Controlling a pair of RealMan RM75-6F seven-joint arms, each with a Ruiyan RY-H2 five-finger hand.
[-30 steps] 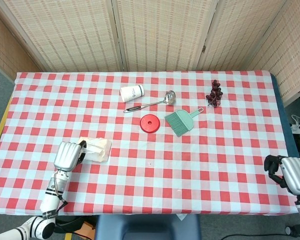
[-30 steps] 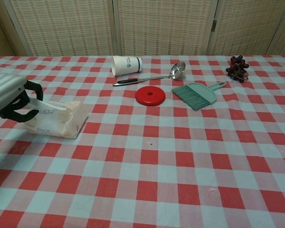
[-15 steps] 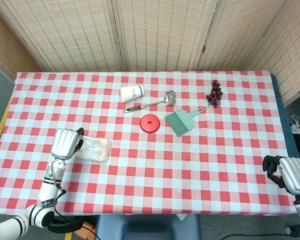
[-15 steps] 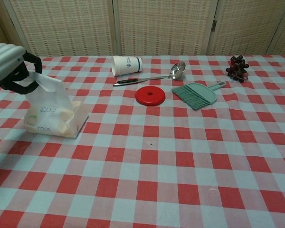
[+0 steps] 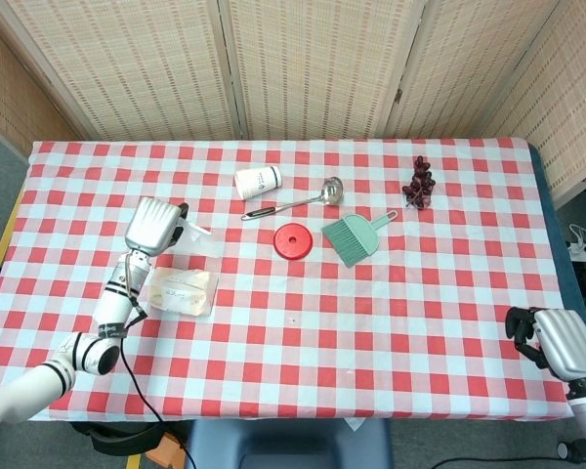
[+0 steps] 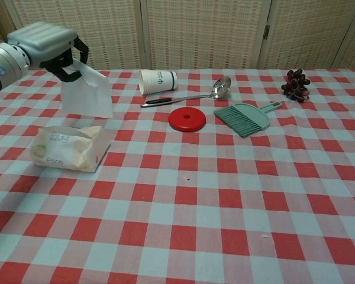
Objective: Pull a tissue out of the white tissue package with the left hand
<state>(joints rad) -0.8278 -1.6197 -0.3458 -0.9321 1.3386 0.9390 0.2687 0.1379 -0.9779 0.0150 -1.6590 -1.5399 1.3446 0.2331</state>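
The white tissue package (image 5: 180, 291) (image 6: 68, 148) lies flat on the checked cloth at the left side of the table. My left hand (image 5: 153, 226) (image 6: 47, 44) is raised above and behind it, pinching a white tissue (image 6: 86, 90) (image 5: 196, 231) that hangs free in the air, clear of the package. My right hand (image 5: 559, 342) sits at the table's right front corner, fingers curled in with nothing in them; only the head view shows it.
A tipped paper cup (image 6: 158, 80), a metal ladle (image 6: 189, 95), a red lid (image 6: 187, 119), a green dustpan brush (image 6: 246, 118) and dark grapes (image 6: 296, 84) lie across the table's far half. Wicker screens stand behind.
My left hand rose and moved away from the package toward the table's far side, drawing the tissue fully out. The package settled flat. The right hand shifted only slightly.
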